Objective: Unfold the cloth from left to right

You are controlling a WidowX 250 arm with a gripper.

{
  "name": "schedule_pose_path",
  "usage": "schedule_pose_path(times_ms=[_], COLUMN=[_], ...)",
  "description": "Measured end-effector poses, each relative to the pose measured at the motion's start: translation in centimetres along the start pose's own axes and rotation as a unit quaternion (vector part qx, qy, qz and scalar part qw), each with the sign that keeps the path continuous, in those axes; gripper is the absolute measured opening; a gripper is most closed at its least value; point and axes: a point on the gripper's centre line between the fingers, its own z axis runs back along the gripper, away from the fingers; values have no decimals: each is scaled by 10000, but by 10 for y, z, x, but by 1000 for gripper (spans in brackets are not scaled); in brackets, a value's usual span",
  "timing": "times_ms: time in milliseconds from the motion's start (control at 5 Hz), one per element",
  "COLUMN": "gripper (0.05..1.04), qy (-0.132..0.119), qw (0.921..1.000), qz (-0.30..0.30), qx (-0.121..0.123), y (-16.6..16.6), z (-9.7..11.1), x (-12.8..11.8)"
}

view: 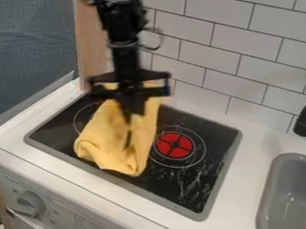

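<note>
Camera view has my gripper (131, 119) over the yellow cloth (110, 138), which lies bunched and creased on the left part of the stove top (215, 133), beside the red disc (174, 145). My grip is closed, but I cannot tell whether it has any fabric in it, and that is my first worry: if I pull rightward with nothing caught, I would probably just skim the creases and leave the fold as it is. Pinching too deep could be as bad, since I might catch two layers at once and drag the whole bundle across the smooth top instead of opening it. Nothing seems to pin the left side down, so even a good hold on the upper layer could make the rest slide along. Lifting too little may roll the edge under itself. Staying low near the back also risks a knock against the tiled wall (215, 66).
</note>
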Motion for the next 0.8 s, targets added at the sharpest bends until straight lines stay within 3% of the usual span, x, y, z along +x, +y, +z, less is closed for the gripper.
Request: schedule_pose_path(times_ms=[400, 600, 800], gripper=[49, 49, 49], qy=[-162, -130, -3], qw=[9987, 9979, 9964], qz=[-435, -627, -846], qx=[-225, -128, 78], y=[-61, -80, -95], z=[15, 0, -30], x=[-12, -14, -14])
